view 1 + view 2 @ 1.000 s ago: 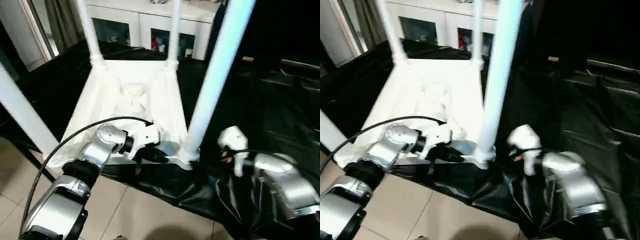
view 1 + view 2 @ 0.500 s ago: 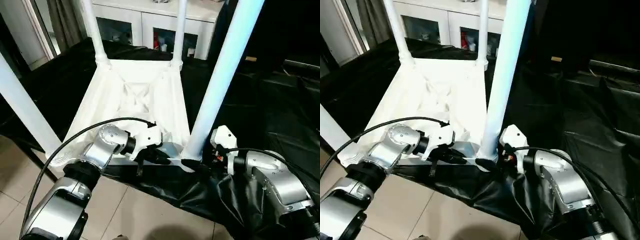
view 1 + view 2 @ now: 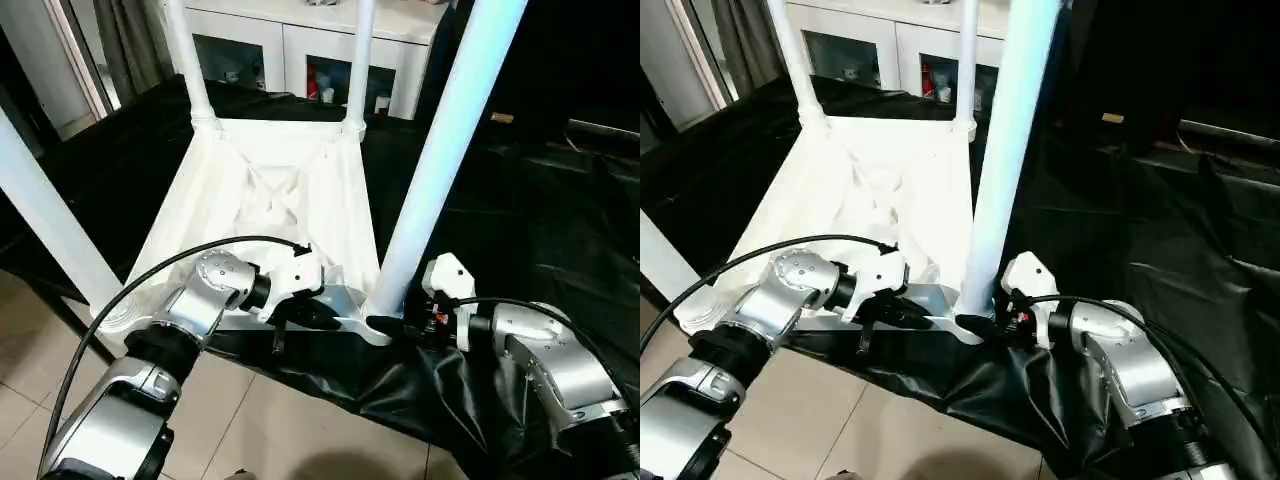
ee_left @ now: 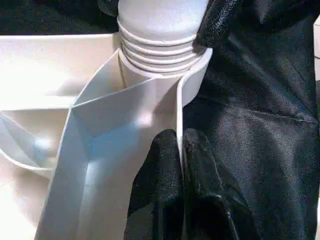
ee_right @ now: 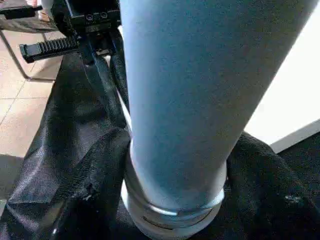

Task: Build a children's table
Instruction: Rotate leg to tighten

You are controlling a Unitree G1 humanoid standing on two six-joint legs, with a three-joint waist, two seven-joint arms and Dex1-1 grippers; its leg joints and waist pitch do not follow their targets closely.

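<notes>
Now, lower centre, we are closing the right gripper [image 3: 392, 327] around the leg [image 3: 440, 150] base, while the shut left gripper [image 4: 181, 165] is pinching the inverted children's table [image 3: 270, 200] rim on the tabletop [image 3: 540, 200]; tightening seems next.

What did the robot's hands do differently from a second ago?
The right gripper has moved in to the bottom of the near white tube leg, with one black finger on each side of it where it screws into the corner socket. The left gripper stays pinched on the rim of the upside-down white plastic table top. All four legs stand up as before.
</notes>
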